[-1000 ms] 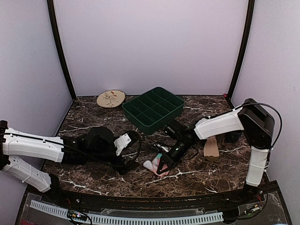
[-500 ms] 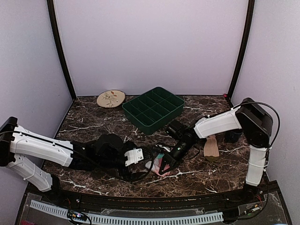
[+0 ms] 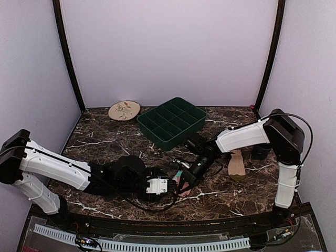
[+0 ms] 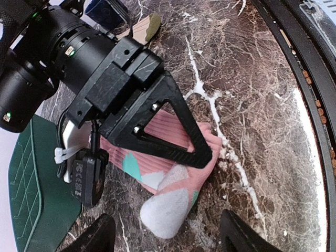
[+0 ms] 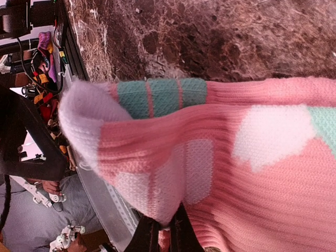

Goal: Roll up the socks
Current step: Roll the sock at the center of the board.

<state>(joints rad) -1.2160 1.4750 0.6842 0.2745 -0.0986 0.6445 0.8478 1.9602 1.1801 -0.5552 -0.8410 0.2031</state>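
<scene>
Evidently the pink sock (image 4: 176, 189) is held clamped by the right pincer (image 4: 202, 157) so that its free end, framed by the released left pincer (image 4: 168, 235), can be rolled.

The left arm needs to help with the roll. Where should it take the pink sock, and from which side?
Probably the pale toe, which lies free on the table beyond the right gripper clamped on the pink sock. Come in low from the toe's end, with the open left gripper straddling it.
</scene>
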